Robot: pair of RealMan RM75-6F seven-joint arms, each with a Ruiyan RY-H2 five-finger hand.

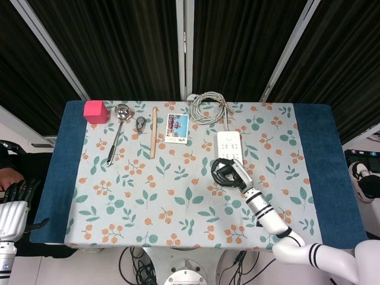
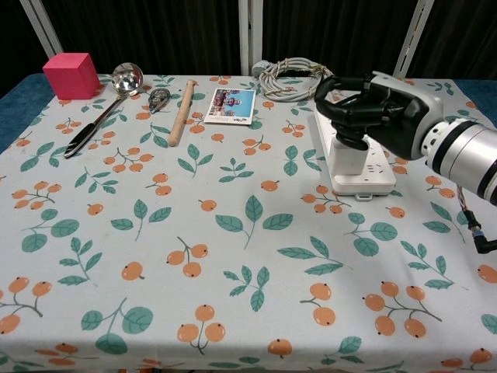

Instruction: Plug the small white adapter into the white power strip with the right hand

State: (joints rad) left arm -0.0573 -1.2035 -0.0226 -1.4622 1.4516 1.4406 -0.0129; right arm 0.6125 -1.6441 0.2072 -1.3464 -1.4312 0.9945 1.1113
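Observation:
The white power strip (image 2: 359, 179) (image 1: 228, 142) lies lengthwise at the table's right centre, its grey cable (image 2: 291, 78) coiled behind it. My right hand (image 2: 374, 116) (image 1: 227, 173) hovers over the strip's near half, dark fingers curled closed above the small white adapter (image 2: 348, 156). The adapter stands upright with its base against the strip's top face. In the head view the hand hides the adapter. My left hand (image 1: 12, 206) hangs off the table's left edge, fingers apart, holding nothing.
Along the back left sit a pink cube (image 2: 71, 74), a metal ladle (image 2: 109, 101), a small metal clip (image 2: 159, 97), a wooden stick (image 2: 181, 113) and a picture card (image 2: 231, 105). Floral cloth covers the table.

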